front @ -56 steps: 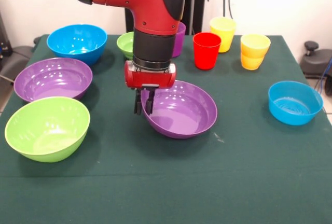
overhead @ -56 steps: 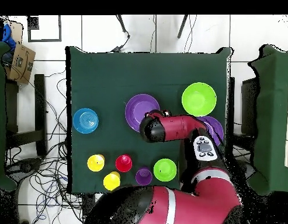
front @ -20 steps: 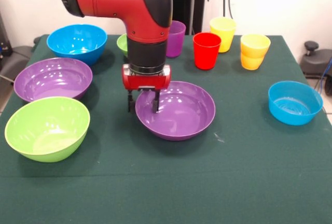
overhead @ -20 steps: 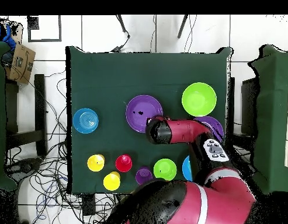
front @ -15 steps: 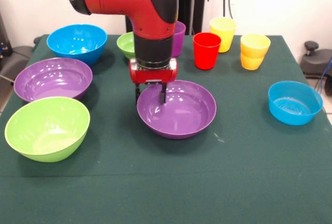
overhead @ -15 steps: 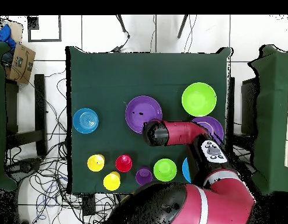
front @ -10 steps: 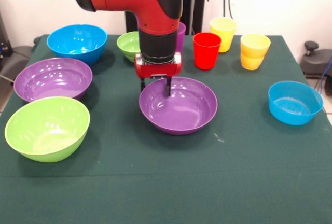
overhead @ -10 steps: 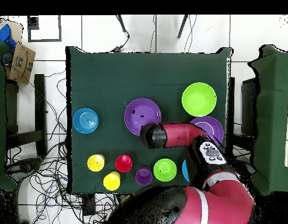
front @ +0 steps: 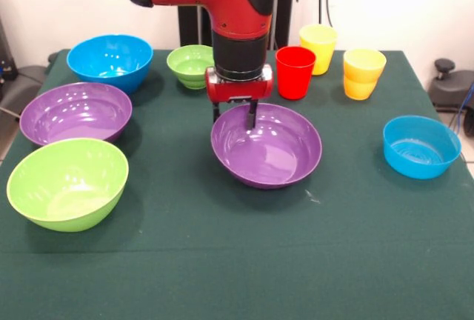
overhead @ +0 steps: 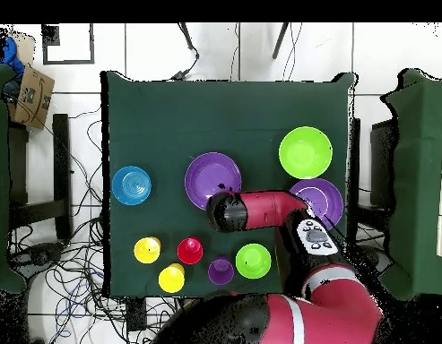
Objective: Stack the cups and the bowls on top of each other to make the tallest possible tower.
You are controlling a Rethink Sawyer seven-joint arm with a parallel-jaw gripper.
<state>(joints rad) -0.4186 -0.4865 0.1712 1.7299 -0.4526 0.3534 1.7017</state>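
Front view: the gripper (front: 235,118) stands at the upper left rim of the centre purple bowl (front: 268,146); 1 finger hangs inside the rim and 1 outside, jaws open around the wall; judged the natural pinch for so wide a bowl, which cannot be spanned whole. The bowl sits mid-frame and appears slightly tilted; whether it is clear of the green table (front: 237,261) I cannot tell.

No tower exists yet; judged step: positioning this bowl as a base. Other ware lies single: a 2nd purple bowl (front: 75,112) at left, lime green bowl (front: 67,182) at lower left, large blue bowl (front: 109,59) at upper left, small green bowl (front: 189,64) just left of the arm, small blue bowl (front: 421,146) at right.

Cups along the top: red cup (front: 295,72), yellow cup (front: 318,48), and 2 nested yellow cups (front: 363,73); the purple cup (overhead: 221,270) shows only in the overhead view, lower centre.

Risk, judged: the glossy rim may slip in a 1-sided grip.
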